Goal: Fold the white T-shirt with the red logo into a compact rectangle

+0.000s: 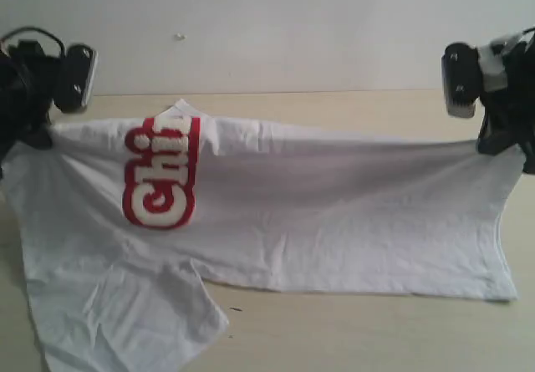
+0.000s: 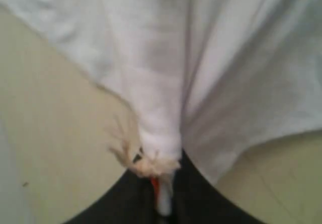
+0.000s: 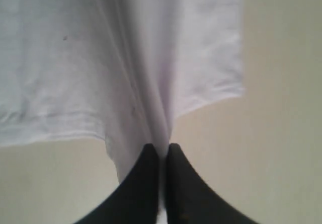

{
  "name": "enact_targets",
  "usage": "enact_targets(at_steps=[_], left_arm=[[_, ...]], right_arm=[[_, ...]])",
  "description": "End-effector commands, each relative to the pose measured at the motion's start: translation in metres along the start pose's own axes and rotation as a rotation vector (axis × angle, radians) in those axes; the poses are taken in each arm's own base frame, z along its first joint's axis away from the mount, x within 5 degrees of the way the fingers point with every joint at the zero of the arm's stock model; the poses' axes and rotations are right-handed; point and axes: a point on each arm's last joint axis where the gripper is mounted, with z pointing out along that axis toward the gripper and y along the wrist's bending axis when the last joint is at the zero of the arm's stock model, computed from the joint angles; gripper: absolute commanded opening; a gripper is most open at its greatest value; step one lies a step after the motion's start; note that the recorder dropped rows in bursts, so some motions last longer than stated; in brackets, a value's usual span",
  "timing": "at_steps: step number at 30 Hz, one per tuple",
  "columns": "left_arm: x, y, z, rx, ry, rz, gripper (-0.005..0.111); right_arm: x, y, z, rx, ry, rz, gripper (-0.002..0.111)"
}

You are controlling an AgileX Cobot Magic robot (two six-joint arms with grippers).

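Observation:
The white T-shirt [image 1: 318, 221] hangs stretched between both arms above the beige table, its lower part draping onto the tabletop. The red logo [image 1: 163, 171] runs vertically near the left end, only "Chi" showing before the fold. My left gripper [image 1: 42, 134] is shut on the shirt's left end; in the left wrist view its fingers [image 2: 193, 199] pinch bunched white cloth [image 2: 161, 133] with a bit of orange and frayed threads. My right gripper [image 1: 497, 145] is shut on the right end, where the fingertips [image 3: 151, 156] clamp a pleat of fabric [image 3: 156, 83].
A sleeve [image 1: 125, 313] lies flat on the table at the front left. A pale wall [image 1: 267, 29] rises behind the table's far edge [image 1: 334, 93]. Bare tabletop [image 1: 376, 338] shows in front of the shirt.

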Motion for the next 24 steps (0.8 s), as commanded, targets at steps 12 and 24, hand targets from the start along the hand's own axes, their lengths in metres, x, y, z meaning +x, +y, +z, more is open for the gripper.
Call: enact_targets(at_steps=[12, 24], left_arm=[[0.034, -0.022, -0.165, -0.165, 0.066, -0.08, 0.0], [0.027, -0.036, -0.19, -0.199, -0.089, -0.115, 0.0]], right_arm=[[0.001, 0.023, -0.149, 0.176, -0.1, 0.011, 0.0], [-0.005, 0.036, -0.173, 0.208, -0.215, 0.113, 0.0]])
